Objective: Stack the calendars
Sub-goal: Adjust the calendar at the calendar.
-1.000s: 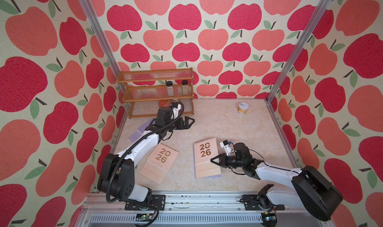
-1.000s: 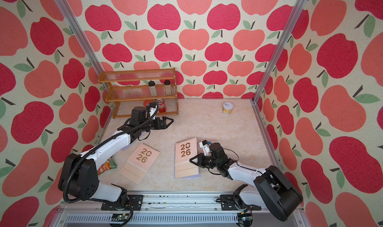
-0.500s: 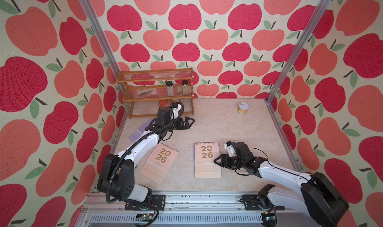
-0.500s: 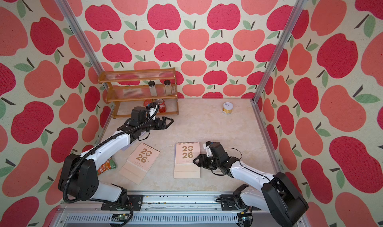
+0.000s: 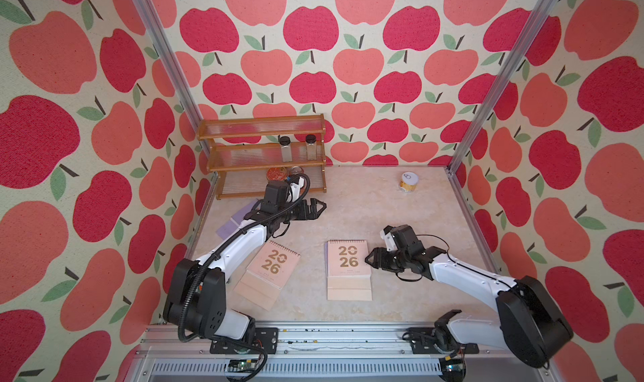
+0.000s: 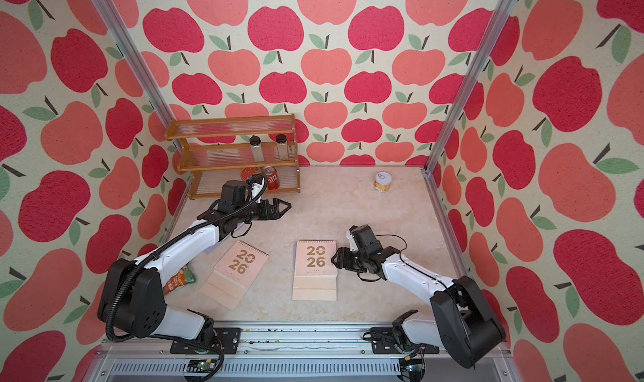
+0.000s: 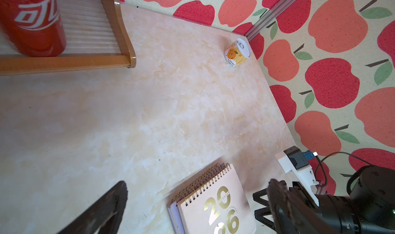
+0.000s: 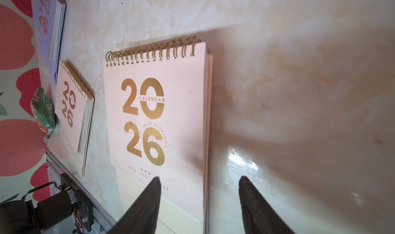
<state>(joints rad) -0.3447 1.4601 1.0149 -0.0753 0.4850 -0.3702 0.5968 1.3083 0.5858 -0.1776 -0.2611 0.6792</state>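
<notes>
A peach calendar (image 5: 348, 268) (image 8: 156, 115) lies flat mid-table on a lavender calendar whose edge (image 7: 174, 211) shows at its side. My right gripper (image 5: 370, 258) (image 8: 199, 179) is open at that stack's right edge, one finger over the cover and one over the table, holding nothing. Another peach calendar (image 5: 270, 275) (image 8: 70, 106) lies left of the stack, askew. A second lavender calendar (image 5: 244, 212) (image 8: 46, 19) lies at the back left, partly under my left arm. My left gripper (image 5: 319, 206) (image 7: 196, 182) hangs wide open and empty near the rack.
A wooden rack (image 5: 265, 153) holding jars and a red can (image 7: 32, 21) stands at the back left. A small yellow can (image 5: 408, 182) sits at the back right. A green-orange snack packet (image 6: 179, 281) lies by the left wall. Walls enclose three sides.
My right gripper has opened and let go of the middle peach calendar, which now lies squared on the lavender one. The gripper has drawn back slightly to the right. The left arm is unchanged.
</notes>
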